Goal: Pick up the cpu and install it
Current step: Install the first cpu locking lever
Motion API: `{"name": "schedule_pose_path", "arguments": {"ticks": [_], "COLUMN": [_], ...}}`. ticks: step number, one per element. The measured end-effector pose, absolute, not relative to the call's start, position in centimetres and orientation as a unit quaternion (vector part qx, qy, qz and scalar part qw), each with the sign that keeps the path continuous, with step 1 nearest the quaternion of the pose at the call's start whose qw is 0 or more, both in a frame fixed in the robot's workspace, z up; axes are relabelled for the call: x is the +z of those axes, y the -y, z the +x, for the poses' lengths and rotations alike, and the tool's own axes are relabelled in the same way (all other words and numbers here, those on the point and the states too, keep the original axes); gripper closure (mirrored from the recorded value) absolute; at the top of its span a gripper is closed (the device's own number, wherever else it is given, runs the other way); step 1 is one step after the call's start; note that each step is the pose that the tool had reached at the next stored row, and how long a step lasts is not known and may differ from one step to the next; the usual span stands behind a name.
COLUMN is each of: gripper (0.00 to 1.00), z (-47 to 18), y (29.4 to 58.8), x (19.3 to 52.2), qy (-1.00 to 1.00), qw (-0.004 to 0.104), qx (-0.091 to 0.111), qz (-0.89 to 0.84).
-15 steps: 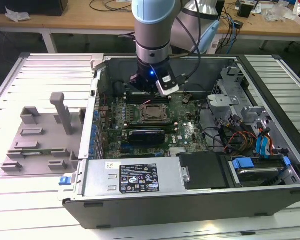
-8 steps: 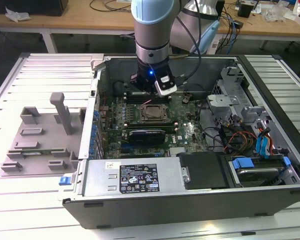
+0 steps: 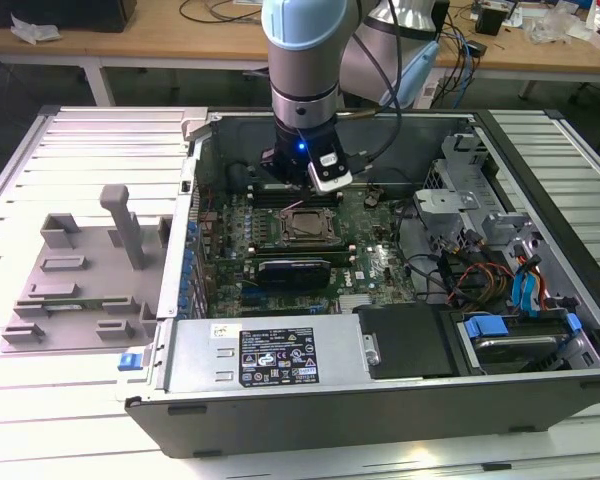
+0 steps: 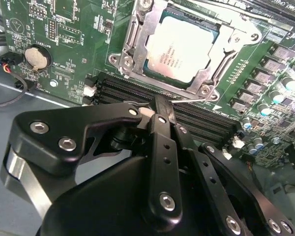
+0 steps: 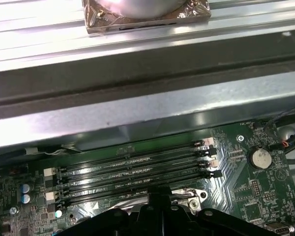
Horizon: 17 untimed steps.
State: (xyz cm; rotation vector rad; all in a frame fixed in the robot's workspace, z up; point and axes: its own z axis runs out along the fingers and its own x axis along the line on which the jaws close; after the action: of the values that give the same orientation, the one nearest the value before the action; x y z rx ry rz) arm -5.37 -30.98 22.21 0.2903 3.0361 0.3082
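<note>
The cpu (image 4: 182, 46) sits in the socket frame (image 4: 132, 34). The gripper (image 4: 160, 105) hangs over the memory slots (image 4: 201, 120) beside it, fingers closed, holding nothing.

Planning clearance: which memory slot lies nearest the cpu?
The end slot beside the frame holding the cpu; the other three lie beyond it, farther off.

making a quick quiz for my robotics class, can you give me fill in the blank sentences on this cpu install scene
1. The cpu lies in its ___, not in the gripper.
2. The motherboard is ___ in colour.
3. The round silver disc on the board is a coin ___.

Missing words: socket; green; battery.
</note>
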Motion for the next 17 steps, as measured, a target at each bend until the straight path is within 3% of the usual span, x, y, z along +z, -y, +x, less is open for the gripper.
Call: {"name": "schedule_pose_path", "arguments": {"ticks": [17], "gripper": [0.89], "z": [-5.36], "y": [30.45], "x": [22.32], "qy": [-0.989], "qw": [0.039], "qx": [0.100], "qz": [0.104]}}
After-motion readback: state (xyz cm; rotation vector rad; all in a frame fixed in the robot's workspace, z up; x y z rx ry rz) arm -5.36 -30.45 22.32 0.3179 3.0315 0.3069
